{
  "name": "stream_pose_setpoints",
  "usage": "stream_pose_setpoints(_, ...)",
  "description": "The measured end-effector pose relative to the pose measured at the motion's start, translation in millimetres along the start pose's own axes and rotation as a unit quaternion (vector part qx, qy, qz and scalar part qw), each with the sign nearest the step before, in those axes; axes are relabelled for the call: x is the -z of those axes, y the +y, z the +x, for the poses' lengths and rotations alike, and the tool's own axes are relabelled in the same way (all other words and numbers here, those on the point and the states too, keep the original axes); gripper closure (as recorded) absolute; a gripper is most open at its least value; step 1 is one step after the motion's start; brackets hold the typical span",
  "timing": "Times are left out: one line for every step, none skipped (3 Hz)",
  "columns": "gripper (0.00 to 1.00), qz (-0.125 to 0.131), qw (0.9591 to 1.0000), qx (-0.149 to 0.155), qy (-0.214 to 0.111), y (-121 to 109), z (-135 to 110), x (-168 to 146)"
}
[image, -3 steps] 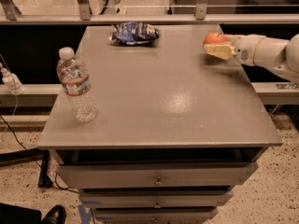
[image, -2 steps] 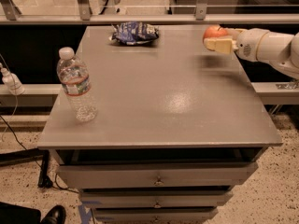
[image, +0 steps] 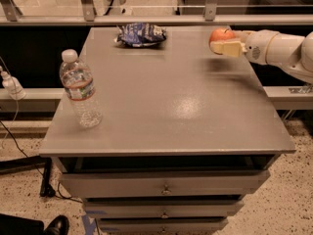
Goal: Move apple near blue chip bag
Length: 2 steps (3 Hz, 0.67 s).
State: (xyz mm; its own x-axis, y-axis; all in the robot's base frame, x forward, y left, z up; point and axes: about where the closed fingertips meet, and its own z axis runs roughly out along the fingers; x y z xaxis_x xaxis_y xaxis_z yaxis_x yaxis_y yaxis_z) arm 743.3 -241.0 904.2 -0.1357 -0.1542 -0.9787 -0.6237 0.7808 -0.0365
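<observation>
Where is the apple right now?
Camera view: the apple sits in the gripper above the table, at its far right corner, right of the blue chip bag.

The pincer (image: 223, 43) reaches in from the right on a white arm (image: 276, 49) and sits over the tabletop's (image: 171, 106) far right corner. It is clamped around the apple (image: 221, 33), with one pale finger (image: 229, 48) lying across the fruit's lower front. The red apple looks raised off the grey surface, and a soft shadow lies under it. The blue chip bag (image: 141, 35) lies flat at the far edge, left of the middle and well apart from the apple. A clear water bottle (image: 80, 89) stands upright near the left edge, toward the near left corner. Drawers (image: 164, 186) sit below the near edge.
</observation>
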Motion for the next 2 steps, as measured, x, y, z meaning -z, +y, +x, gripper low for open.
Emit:
stream_pose_setpoints(1.0, -0.021, 0.9997, 0.01, -0.008, 16.4, 0.8, -26.2)
stream_pose_setpoints(1.0, -0.052, 0.9982, 0.023, -0.02, 37.6, -0.5, -67.2)
